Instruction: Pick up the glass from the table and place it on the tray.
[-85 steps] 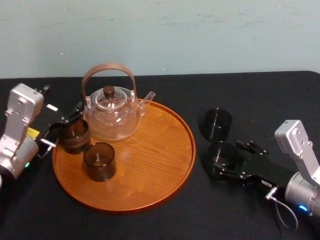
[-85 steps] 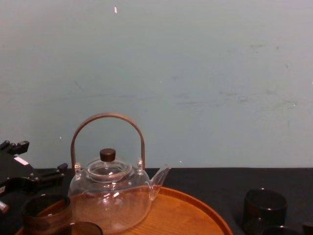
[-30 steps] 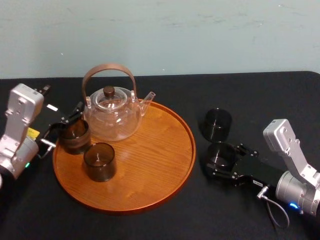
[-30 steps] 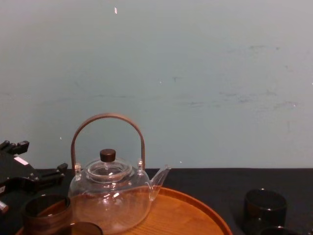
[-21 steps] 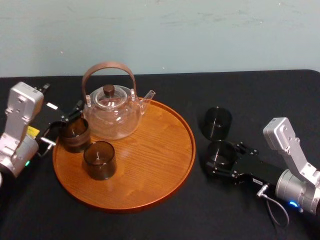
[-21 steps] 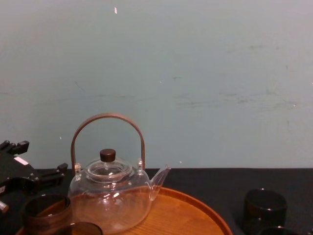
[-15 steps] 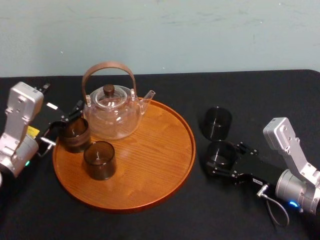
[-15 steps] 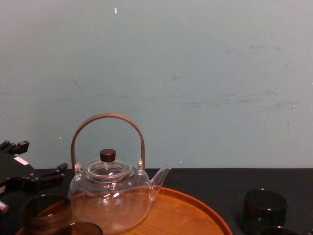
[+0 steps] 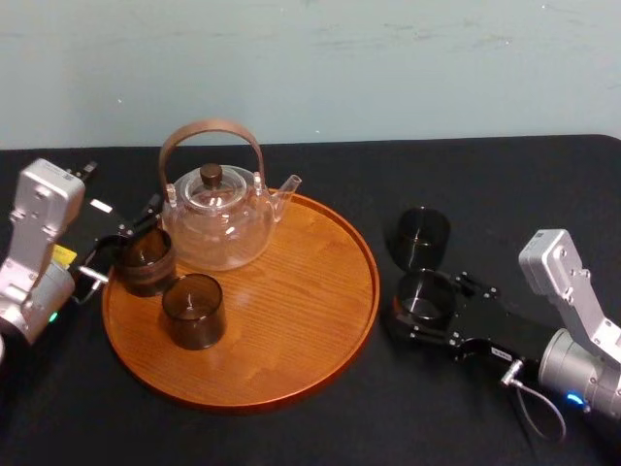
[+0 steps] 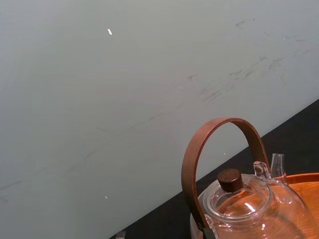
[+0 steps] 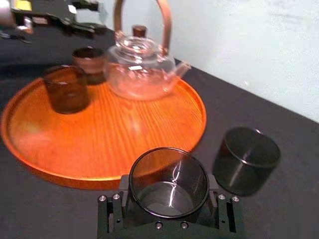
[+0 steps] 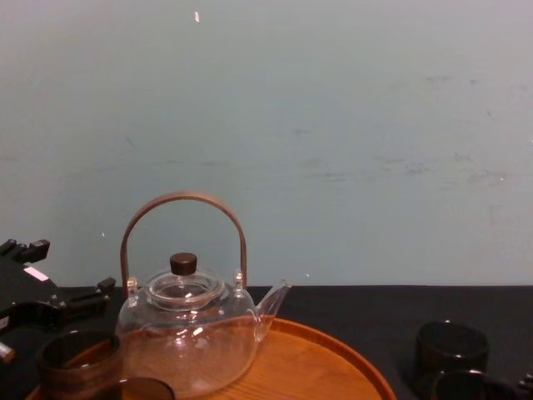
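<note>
The jaws of the right gripper (image 9: 423,313) press in on the glass (image 11: 168,183) from both sides, pinching its lower wall. The glass stands upright, its long axis vertical and its open mouth facing straight up. It is over the black counter (image 9: 505,194), just beside the right rim of the tray (image 9: 291,330) and not on it. Whether its base touches the cloth cannot be told.

Behind the jaws, the black gripper body lies low and nearly level over the counter, pointing toward the tray. It runs back to the lower right of the head view, where the grey wrist link rises steeply.

A second dark glass (image 9: 422,236) stands upright on the counter just behind the held one, apart from it. On the tray, a glass teapot (image 9: 215,218) with an arched brown handle sits at the back left. Two brown glasses stand in front of the teapot, one (image 9: 146,260) at the left rim and one (image 9: 192,311) nearer the front.

The left gripper (image 9: 118,248) sits at the tray's left edge, its jaws spread, just beside the brown glass at the rim.
</note>
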Robot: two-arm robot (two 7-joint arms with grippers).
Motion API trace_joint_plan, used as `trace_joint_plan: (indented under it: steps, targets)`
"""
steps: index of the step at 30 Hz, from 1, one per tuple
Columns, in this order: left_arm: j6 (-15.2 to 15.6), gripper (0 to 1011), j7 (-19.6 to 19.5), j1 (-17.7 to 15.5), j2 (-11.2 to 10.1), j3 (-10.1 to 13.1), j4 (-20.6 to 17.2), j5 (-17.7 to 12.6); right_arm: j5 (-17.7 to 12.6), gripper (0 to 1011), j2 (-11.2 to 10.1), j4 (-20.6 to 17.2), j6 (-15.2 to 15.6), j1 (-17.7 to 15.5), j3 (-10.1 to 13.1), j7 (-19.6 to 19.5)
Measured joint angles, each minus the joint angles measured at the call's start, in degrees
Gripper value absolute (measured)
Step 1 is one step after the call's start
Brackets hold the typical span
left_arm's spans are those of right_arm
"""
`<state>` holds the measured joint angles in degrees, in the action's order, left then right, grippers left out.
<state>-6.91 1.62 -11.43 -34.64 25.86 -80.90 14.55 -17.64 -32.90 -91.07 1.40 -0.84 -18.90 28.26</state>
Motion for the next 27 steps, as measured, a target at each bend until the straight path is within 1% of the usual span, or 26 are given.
trace_joint_plan:
  steps: [6,11,14,19,24,26,27]
  targets:
    - [0.0,1001,0.0,0.0,0.0,0.0,0.0,0.0,-0.4,904,-1.0,-3.1,-1.0,-1.3,-0.3,1.1]
    - [0.0,1001,0.0,0.0,0.0,0.0,0.0,0.0,-0.4,905,-1.6,-5.5,-1.2,-1.8,-1.4,1.8]
    - [0.0,1001,0.0,0.0,0.0,0.0,0.0,0.0,-0.3,905,-1.6,-6.1,-1.1,-1.7,-2.0,2.0]
    - [0.0,1001,0.0,0.0,0.0,0.0,0.0,0.0,0.0,905,-0.9,-6.6,-0.2,-0.2,-3.8,2.2]
    - [0.0,1001,0.0,0.0,0.0,0.0,0.0,0.0,0.5,905,0.6,-5.3,1.1,2.1,-5.7,2.2]
    - [0.0,1001,0.0,0.0,0.0,0.0,0.0,0.0,0.6,905,0.8,-5.1,1.2,2.4,-5.9,2.2]
    - [0.0,1001,0.0,0.0,0.0,0.0,0.0,0.0,0.9,905,1.6,-4.3,1.6,3.4,-6.7,2.1]
